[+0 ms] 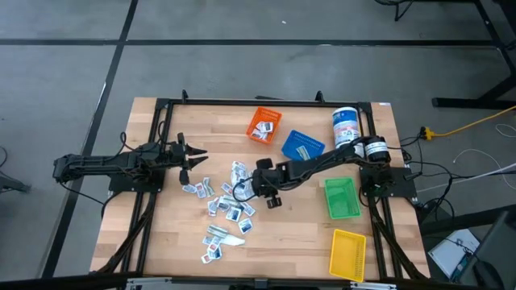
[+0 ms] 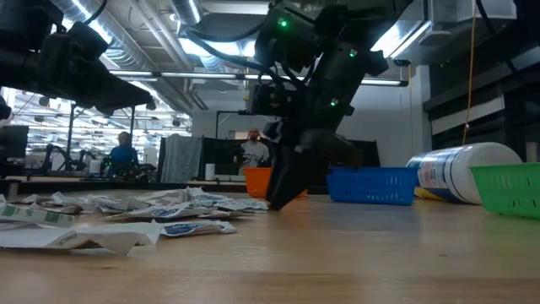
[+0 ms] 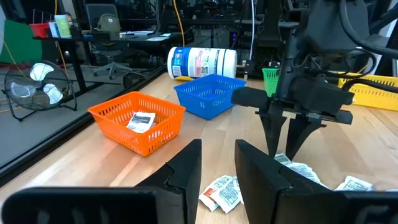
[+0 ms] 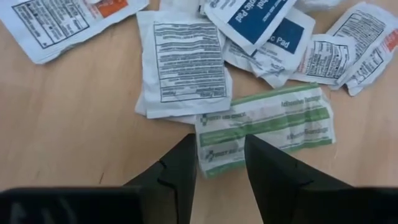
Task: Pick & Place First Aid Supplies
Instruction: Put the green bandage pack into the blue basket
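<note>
Wooden table (image 1: 298, 234): packets (image 1: 222, 201), bins (image 1: 342, 198), canister (image 1: 345, 126)

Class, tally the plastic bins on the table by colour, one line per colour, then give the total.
Orange bin: 1
Blue bin: 1
Green bin: 1
Yellow bin: 1
Total: 4

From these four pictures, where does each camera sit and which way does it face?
High: above, straight down; both arms, packets.
Low: at table height, across the table; right gripper at the packets.
Left wrist: past left gripper, open, toward orange bin and right gripper.
Right wrist: down past its open fingers onto a green-striped packet.
Shared: high and left wrist both show the orange bin.
</note>
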Robot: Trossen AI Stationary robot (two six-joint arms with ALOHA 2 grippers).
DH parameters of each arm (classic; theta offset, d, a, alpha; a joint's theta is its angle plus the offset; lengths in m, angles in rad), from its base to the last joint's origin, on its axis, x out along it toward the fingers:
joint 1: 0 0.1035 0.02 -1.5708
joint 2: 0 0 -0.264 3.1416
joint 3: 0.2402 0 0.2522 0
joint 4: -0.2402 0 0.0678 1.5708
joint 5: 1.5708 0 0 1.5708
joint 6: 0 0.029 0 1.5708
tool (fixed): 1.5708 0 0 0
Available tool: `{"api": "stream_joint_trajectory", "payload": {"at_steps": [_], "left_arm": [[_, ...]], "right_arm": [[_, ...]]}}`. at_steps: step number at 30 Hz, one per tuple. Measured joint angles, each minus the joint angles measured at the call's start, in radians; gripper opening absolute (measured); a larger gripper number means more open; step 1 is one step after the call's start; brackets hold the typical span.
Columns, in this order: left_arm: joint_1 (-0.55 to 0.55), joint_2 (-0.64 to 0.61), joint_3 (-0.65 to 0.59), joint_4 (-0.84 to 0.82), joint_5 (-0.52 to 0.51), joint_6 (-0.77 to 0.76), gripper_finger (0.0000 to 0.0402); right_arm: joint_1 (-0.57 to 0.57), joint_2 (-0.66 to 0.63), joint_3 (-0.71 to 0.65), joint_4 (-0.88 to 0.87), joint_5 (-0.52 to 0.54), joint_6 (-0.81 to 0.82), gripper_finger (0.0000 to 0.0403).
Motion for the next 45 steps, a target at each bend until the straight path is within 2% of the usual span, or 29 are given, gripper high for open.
{"api": "stream_joint_trajectory", "payload": {"at_steps": [4,12,17,34,45], "left_arm": [[0.000,0.000,0.000,0.000,0.000,0.000,0.0093],[0.000,0.000,0.000,0.000,0.000,0.000,0.0093],[0.000,0.000,0.000,0.000,0.000,0.000,0.0091],[0.000,0.000,0.000,0.000,0.000,0.000,0.0093],[0.000,0.000,0.000,0.000,0.000,0.000,0.0093]], "right_arm": [[-0.009,0.000,0.000,0.001,0.003,0.026,0.0107],[-0.011,0.002,0.000,-0.005,0.016,0.079,0.0009],[-0.011,0.002,0.000,-0.005,0.016,0.120,0.0014],[-0.011,-0.022,0.000,0.034,0.008,0.113,0.0006],[-0.009,-0.055,0.025,-0.056,0.009,0.091,0.0004]]}}
